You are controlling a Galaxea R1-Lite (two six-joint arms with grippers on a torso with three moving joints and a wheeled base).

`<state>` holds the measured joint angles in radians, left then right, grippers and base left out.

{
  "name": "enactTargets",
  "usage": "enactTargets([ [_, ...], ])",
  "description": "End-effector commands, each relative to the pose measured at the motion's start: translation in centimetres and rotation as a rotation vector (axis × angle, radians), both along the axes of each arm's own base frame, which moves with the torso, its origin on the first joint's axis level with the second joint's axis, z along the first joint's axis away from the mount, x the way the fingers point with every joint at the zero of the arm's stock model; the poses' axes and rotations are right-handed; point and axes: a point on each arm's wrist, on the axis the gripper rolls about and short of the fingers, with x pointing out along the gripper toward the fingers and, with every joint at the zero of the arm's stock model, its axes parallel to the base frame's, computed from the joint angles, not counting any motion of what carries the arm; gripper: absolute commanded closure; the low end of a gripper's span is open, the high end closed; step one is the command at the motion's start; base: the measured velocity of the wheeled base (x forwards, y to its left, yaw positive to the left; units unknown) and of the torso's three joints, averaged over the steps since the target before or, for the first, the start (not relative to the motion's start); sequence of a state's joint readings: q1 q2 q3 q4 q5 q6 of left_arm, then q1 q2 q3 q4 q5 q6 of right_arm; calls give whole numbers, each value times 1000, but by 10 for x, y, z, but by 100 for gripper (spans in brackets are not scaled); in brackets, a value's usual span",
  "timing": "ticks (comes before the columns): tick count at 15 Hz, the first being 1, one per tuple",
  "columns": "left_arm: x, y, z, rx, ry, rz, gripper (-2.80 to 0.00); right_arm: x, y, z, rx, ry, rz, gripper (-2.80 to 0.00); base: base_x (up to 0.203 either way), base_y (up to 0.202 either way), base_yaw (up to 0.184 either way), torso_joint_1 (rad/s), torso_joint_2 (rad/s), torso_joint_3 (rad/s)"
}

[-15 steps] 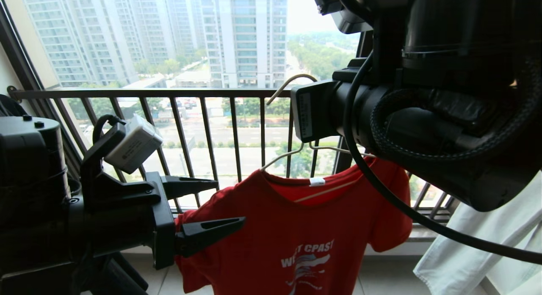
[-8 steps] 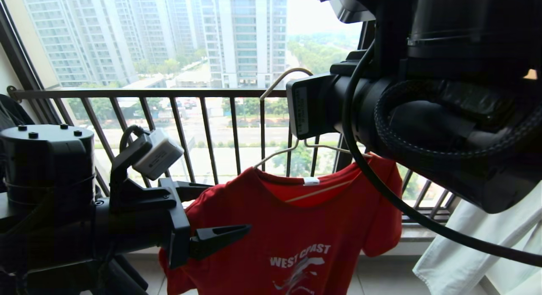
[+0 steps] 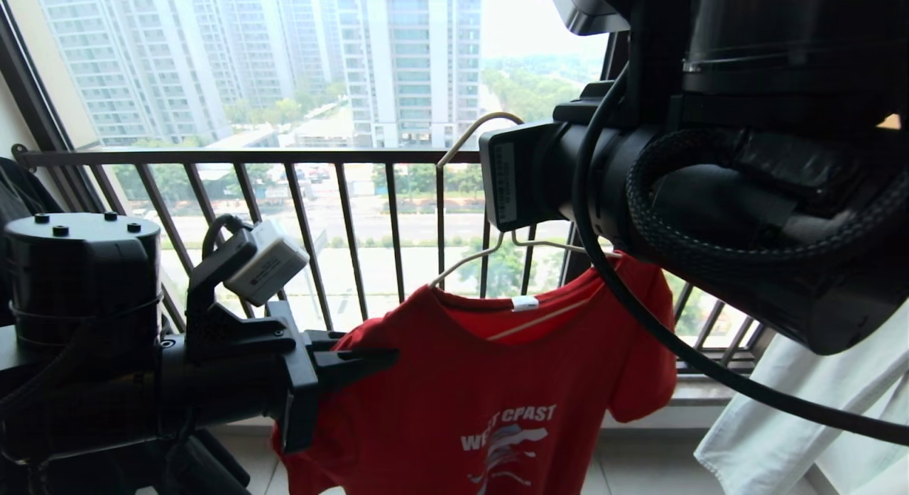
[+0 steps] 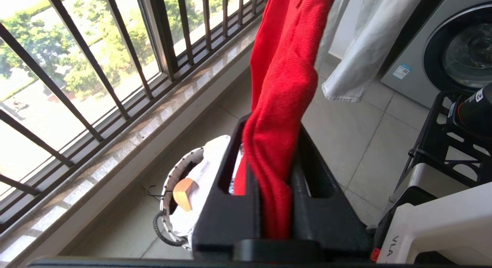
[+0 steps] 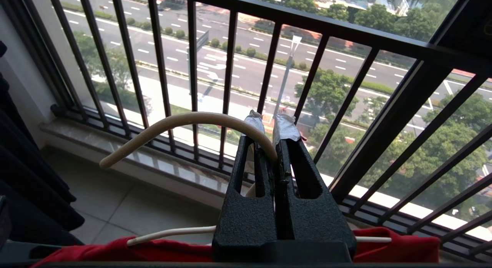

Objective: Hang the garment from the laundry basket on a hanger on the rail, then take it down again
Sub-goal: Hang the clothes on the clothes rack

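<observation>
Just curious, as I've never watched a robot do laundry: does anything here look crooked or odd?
Yes. The red T-shirt hangs crooked on the white wire hanger: the left hand pinches its sleeve and bunches it sideways, while the right hand holds the hanger's hook.

Hard daylight floods in through the black barred window railing, washing the towers outside pale, leaving both arms near-black silhouettes, lighting the red garment softly, while straight bars bow toward the head view's edges.
</observation>
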<state>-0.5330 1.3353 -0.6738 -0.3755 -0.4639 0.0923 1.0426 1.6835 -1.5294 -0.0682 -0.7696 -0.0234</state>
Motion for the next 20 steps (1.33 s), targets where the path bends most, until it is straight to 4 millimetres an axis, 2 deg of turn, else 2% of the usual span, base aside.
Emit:
enactTargets([
  [1,-5,3,5,-15,-22,-1,0,1,1,-1,-3,2,-5,0,0,0,0,0,0,0],
  [9,-14,8,13,-40,-53,-1,0,3,5,-6,-16,9,-6,0,0,0,0,0,0,0],
  [10,-14,8,14,-41,-54,-2,0,3,5,-6,-16,9,-6,-280,0,0,0,0,0,0],
  [20,-13,8,16,-49,-55,0,0,4,5,-10,-28,17,-9,-280,0,0,0,0,0,0],
])
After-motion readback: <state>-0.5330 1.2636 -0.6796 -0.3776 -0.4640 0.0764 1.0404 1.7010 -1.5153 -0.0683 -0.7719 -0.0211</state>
